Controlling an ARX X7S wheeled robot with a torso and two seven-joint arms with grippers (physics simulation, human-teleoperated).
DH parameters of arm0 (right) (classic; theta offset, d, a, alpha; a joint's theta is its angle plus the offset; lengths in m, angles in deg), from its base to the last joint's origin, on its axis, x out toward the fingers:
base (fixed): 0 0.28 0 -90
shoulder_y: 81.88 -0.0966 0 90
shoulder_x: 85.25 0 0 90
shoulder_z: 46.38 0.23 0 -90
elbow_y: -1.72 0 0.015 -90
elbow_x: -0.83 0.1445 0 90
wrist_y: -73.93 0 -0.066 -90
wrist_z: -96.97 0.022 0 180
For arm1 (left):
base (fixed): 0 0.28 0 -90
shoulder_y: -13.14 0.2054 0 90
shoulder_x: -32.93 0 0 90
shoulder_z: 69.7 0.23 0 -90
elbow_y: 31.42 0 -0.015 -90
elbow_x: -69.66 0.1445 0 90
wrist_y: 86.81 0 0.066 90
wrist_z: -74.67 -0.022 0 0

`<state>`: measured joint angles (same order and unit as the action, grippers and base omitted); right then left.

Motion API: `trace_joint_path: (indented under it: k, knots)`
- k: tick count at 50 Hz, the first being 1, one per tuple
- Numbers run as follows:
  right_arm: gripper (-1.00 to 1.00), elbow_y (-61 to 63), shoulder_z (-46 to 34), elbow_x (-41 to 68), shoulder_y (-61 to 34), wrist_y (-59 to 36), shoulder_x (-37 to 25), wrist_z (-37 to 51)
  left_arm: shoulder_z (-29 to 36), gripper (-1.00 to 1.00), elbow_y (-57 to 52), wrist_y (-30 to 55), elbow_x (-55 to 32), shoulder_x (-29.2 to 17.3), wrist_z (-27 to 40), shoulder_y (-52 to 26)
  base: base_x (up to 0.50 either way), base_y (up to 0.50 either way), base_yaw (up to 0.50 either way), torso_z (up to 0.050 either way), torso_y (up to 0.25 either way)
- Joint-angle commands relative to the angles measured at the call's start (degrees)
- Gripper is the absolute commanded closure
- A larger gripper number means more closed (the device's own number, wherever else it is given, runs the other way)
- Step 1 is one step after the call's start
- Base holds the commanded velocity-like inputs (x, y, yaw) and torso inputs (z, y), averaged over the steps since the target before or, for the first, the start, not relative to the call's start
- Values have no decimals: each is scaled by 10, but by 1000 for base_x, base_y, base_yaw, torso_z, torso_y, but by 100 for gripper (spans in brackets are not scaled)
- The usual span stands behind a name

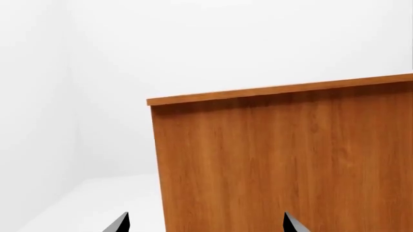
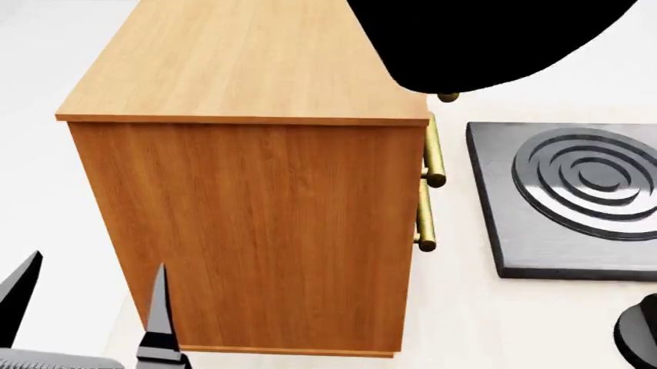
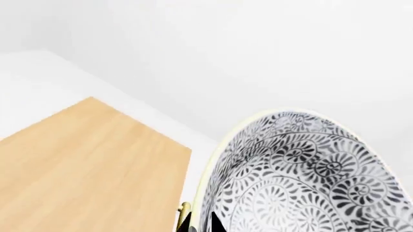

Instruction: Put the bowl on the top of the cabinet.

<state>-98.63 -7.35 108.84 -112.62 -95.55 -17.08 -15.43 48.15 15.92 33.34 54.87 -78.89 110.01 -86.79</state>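
In the right wrist view the bowl (image 3: 303, 179), white with a dark leaf pattern inside, is held tilted, and my right gripper (image 3: 200, 223) is shut on its rim. The cabinet's pale wood top (image 3: 84, 169) lies below and to one side of the bowl, with a brass handle (image 3: 184, 210) just by the fingers. The head view shows the orange-brown cabinet (image 2: 257, 231), its top (image 2: 246, 54) bare. A large black shape (image 2: 482, 38) over its far right corner hides the bowl there. My left gripper (image 2: 92, 300) stands open beside the cabinet's side wall (image 1: 284, 159), holding nothing.
A dark square slab with raised rings (image 2: 575, 184) lies on the white counter right of the cabinet. A dark round object (image 2: 641, 338) shows at the lower right edge. Brass bar handles (image 2: 431, 154) stick out from the cabinet's front. White walls stand behind.
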Motion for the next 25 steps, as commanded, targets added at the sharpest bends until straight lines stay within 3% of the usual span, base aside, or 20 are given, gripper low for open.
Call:
trace_joint_path:
  k: [1, 10, 25]
  knots:
    - [100, -56, -19, -55, -57, -7, 74, -58, 3, -100, 4, 4, -1, 1, 0, -8, 0, 0, 0, 0, 10]
    - [100, -65, -38, -115, -56, 8, 94, -120, -3, -100, 11, -3, -5, -3, 0, -3, 0, 0, 0, 0, 0]
    - [100, -28, -48, -123, 0, 43, 112, -118, -8, -100, 14, -16, -5, -10, 2, 10, 0, 0, 0, 0, 0]
